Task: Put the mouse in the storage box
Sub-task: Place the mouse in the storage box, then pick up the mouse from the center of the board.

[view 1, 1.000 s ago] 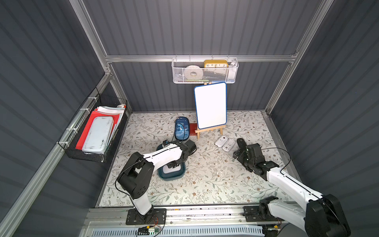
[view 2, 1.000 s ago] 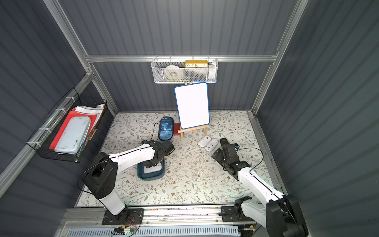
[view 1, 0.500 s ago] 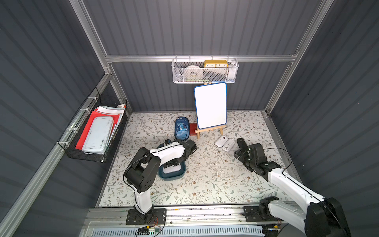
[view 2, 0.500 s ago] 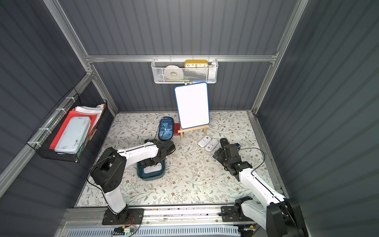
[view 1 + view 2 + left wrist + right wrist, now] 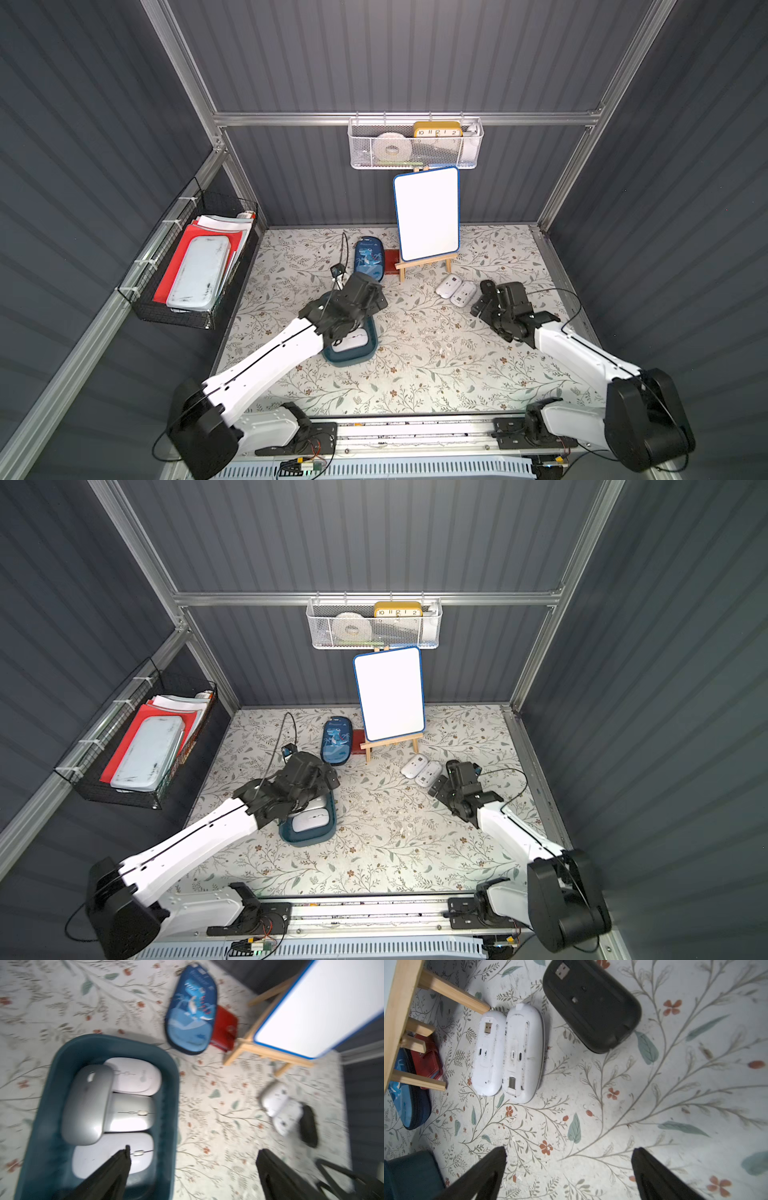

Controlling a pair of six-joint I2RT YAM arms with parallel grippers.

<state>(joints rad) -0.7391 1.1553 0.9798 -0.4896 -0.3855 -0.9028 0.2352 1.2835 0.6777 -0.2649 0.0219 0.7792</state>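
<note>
Since a second ago my left arm has swung its elbow down toward the base rail, and the left gripper (image 5: 193,1150) has let go: its jaws now stand wide apart with nothing between them. It hovers over the shallow dark teal plastic storage box (image 5: 171,1095), one fingertip (image 5: 125,1154) above the box's inside and the other out past its rim. The wrist view is blurred, but I see no contact.

The silver oval computer mouse (image 5: 87,1105) lies inside that box, resting partly on top of three other pale mice (image 5: 131,1113) packed side by side there. In both top views the arm hides most of the box (image 5: 353,360).

Well off to the box's right-arm side, my right gripper (image 5: 569,1150) is also fully spread and empty, held above bare floral mat. Just beyond it lies a black mouse (image 5: 591,1005), belly up, and beside that two white mice (image 5: 506,1053), belly up and touching each other.

Beyond the box lies a blue dinosaur-print pencil case (image 5: 368,259) with a red wallet (image 5: 390,268) against it. Next to them stands a blue-framed whiteboard on a wooden easel (image 5: 427,214), and a white wire-mesh basket (image 5: 415,145) hangs on the back wall above.
</note>
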